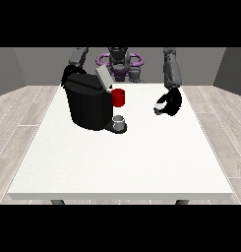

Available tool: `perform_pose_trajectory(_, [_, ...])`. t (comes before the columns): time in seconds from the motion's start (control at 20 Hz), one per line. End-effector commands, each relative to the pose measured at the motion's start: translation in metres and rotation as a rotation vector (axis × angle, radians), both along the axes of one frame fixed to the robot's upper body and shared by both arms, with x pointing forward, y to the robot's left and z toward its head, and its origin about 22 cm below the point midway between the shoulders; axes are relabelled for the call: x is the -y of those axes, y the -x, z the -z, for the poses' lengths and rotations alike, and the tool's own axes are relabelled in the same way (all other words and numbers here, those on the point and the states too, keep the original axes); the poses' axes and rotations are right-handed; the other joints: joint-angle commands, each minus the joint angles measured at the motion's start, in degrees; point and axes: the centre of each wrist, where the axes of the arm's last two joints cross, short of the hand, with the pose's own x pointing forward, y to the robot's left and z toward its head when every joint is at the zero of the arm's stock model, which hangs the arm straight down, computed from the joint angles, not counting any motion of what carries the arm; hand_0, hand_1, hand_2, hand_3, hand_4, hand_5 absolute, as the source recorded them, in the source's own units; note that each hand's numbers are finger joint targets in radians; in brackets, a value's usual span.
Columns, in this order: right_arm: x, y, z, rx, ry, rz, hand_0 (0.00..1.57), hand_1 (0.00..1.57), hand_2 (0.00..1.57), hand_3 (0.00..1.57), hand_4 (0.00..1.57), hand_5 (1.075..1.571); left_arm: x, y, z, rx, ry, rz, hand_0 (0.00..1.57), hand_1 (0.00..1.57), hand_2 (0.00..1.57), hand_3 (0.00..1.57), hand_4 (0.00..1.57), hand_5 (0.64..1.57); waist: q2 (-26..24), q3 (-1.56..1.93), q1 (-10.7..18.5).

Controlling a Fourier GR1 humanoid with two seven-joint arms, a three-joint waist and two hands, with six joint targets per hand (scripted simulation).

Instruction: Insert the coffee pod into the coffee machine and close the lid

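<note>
- On the white table (117, 162) we see the black coffee machine (87, 106) at the view's left, its grey lid (103, 78) raised and tilted.
- The machine's red pod holder juts from its side; a grey cup (119, 120) stands on its tray.
- At the view's right, the hand (170, 102) curls round a small white coffee pod (159, 106), well apart from the machine.
- We cannot tell how the hand at the view's left (69, 74), behind the machine, is set.

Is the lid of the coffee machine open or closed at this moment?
Open. The grey lid stands tilted up above the black coffee machine instead of lying flat on its top.
</note>
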Motion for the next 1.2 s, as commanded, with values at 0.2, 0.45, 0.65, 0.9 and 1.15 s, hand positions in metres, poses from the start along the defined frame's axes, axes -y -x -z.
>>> perform_pose_trajectory(0.2, [0.002,0.001,0.024,-0.027,-0.035,0.031,0.00,0.00,0.00,0.00,0.44,1.571,0.012,-0.025,-0.044,0.102,0.040,0.145,1.45,1.45,1.45,1.39,0.62,1.571,-1.18,0.01,0.83])
perform_pose_trajectory(0.45, [-0.010,-0.012,0.024,-0.066,-0.006,0.030,0.00,0.00,0.00,0.00,0.49,1.571,0.039,-0.047,-0.080,0.107,0.048,0.220,1.29,1.29,1.36,1.34,0.56,1.571,-2.59,0.02,1.93])
perform_pose_trajectory(0.65, [-0.004,-0.012,0.034,-0.093,-0.013,0.033,0.00,0.00,0.00,0.00,0.44,1.571,0.053,-0.059,-0.114,0.100,0.025,0.284,1.23,1.23,1.32,1.29,0.57,1.571,-5.14,0.04,1.84])
perform_pose_trajectory(0.9, [0.001,-0.008,0.032,-0.097,-0.006,-0.007,0.00,0.00,0.00,0.00,0.50,1.571,0.046,-0.062,-0.130,0.105,0.054,0.266,1.25,1.25,1.33,1.28,0.54,1.571,-5.66,0.01,-0.52])
perform_pose_trajectory(1.15, [-0.001,-0.012,0.034,-0.072,-0.038,0.003,0.00,0.00,0.00,0.00,0.50,1.571,0.093,-0.067,-0.123,0.113,0.057,0.264,1.25,1.25,1.33,1.28,0.54,1.571,-6.23,0.03,-0.45])
